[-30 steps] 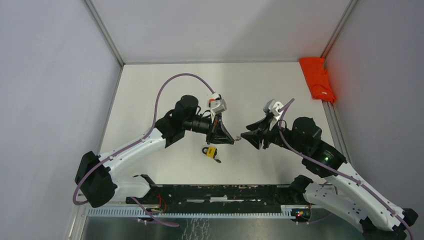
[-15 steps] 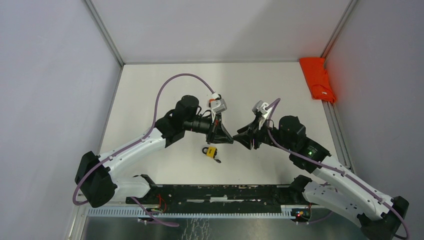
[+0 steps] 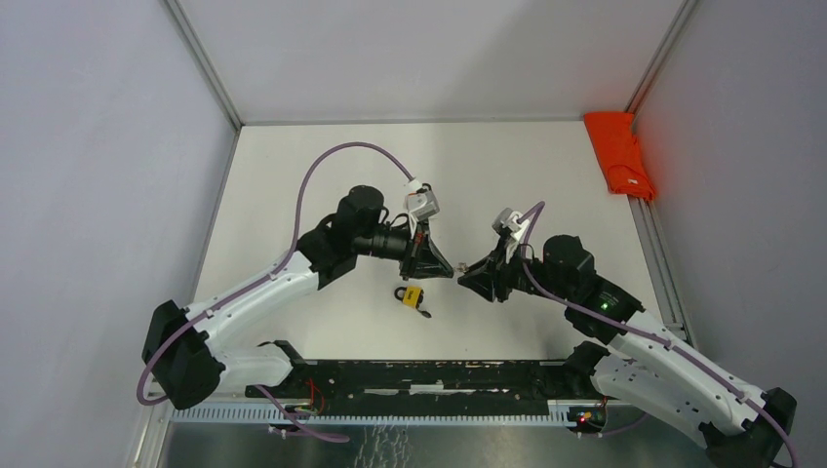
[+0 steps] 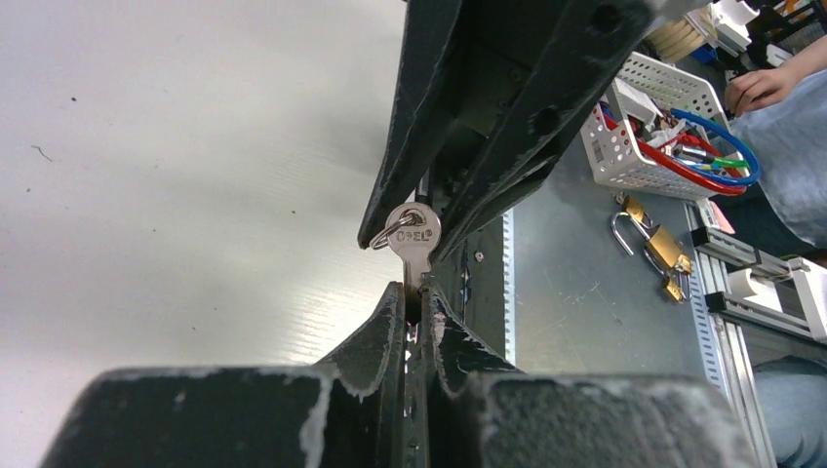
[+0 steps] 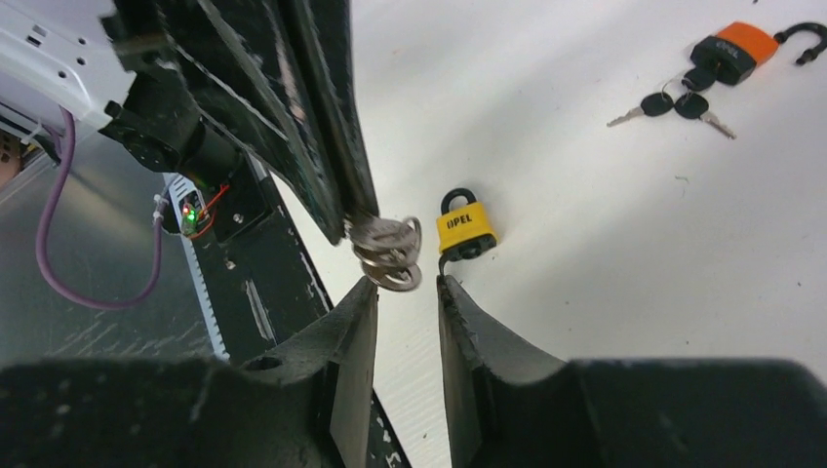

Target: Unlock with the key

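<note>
My left gripper (image 4: 414,292) is shut on the blade of a silver key (image 4: 413,234). The key's head and ring stick out past the fingertips. In the top view the left gripper (image 3: 449,274) meets my right gripper (image 3: 465,270) tip to tip above the table. In the right wrist view the right gripper (image 5: 405,283) is open, with the key head and ring (image 5: 390,255) at the mouth of its jaws, not clamped. The yellow padlock (image 3: 411,295) lies on the table below the grippers, its shackle closed (image 5: 465,226).
An orange padlock (image 5: 731,49) with black-headed keys (image 5: 673,105) lies further off on the white table. A red cloth (image 3: 620,154) sits at the back right corner. A black rail (image 3: 429,375) runs along the near edge. Beyond it are a white basket (image 4: 644,127) and a brass padlock (image 4: 653,244).
My right arm has moved left until its fingertips reached the key head, and its jaws have narrowed. The left arm has held still with the key.
</note>
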Motion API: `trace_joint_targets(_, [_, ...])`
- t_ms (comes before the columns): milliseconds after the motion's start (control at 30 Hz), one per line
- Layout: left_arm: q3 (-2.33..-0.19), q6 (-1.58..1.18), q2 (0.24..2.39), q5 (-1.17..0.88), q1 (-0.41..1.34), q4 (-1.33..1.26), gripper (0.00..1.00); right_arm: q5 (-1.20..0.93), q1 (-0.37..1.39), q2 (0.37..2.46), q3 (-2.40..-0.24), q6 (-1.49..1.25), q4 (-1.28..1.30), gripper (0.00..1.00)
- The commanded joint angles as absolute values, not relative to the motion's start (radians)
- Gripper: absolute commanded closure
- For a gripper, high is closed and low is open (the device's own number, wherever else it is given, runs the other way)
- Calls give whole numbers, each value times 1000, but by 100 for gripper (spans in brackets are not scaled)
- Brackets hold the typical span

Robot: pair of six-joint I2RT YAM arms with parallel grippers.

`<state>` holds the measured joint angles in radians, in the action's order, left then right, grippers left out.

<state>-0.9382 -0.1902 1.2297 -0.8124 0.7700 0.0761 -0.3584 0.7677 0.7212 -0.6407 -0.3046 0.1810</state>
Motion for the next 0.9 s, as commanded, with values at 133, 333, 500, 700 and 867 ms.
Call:
trace_joint_targets(133, [-985, -134, 1201, -797, 772, 72, 98, -277, 771, 693, -663, -302, 177, 66])
trace_joint_targets(333, [-988, -124, 1225, -730, 773, 98, 98, -187, 771, 636, -697, -373, 142, 59])
trace_joint_targets(500, [-1001, -116, 1233, -711, 779, 116, 98, -174, 771, 603, -619, -542, 9, 59])
trace_joint_targets(700, [-1005, -112, 1208, -712, 781, 123, 98, -199, 770, 640, -571, -518, -50, 59])
trace_joint_targets(867, [-1009, -113, 1190, -715, 781, 123, 98, -220, 770, 705, -568, -517, -77, 59])
